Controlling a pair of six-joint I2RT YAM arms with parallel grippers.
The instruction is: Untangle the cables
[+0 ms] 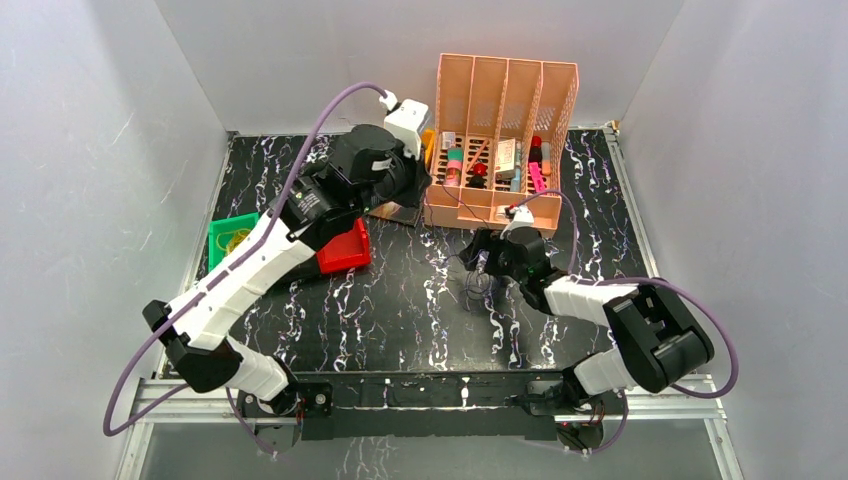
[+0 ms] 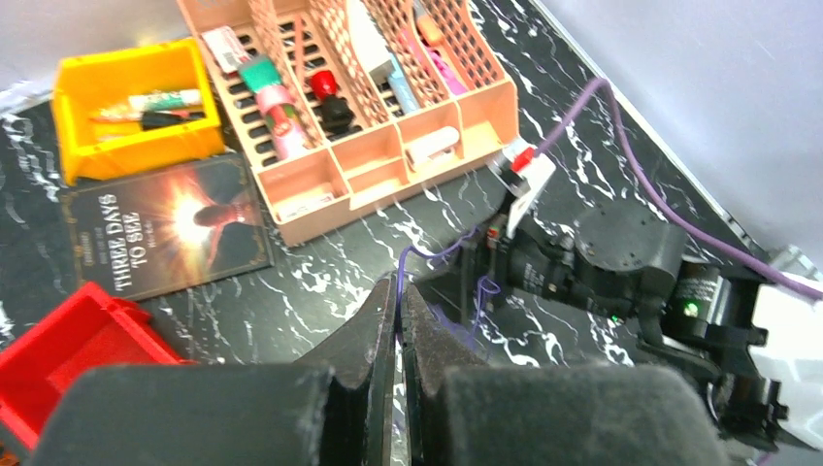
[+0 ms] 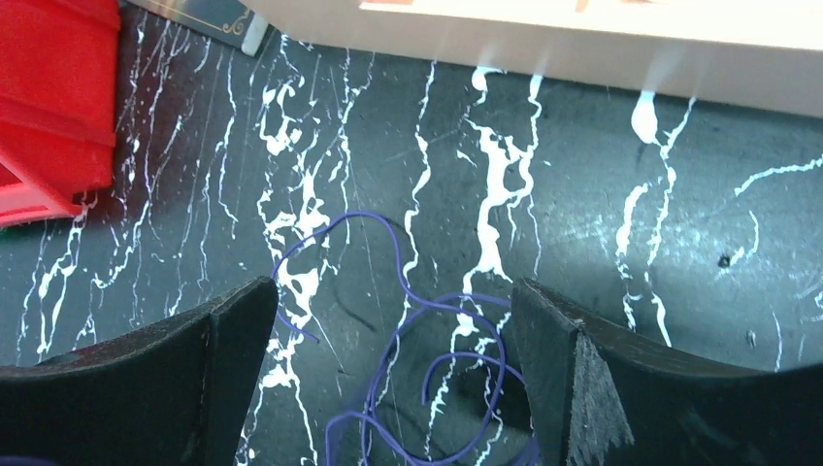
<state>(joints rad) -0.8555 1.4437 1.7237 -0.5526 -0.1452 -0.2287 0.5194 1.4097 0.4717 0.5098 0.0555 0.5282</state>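
Jaws on the left gripper (image 2: 398, 296) are pressing tight together, pinching a strand of the purple cable (image 2: 401, 260) that is rising from between the fingers (image 2: 369, 335) and arching toward the right gripper (image 3: 393, 296). Right jaws are standing wide, straddling the cable's loose loops, which are lying on the table (image 1: 420, 320) near its middle, just in front of the peach rack (image 1: 460, 215) at the far edge. A red bin (image 1: 345, 258) is sitting toward the left edge beside a green bin (image 1: 218, 245), with a book (image 2: 165, 238) and a yellow bin (image 2: 136, 150) lying just left of the rack
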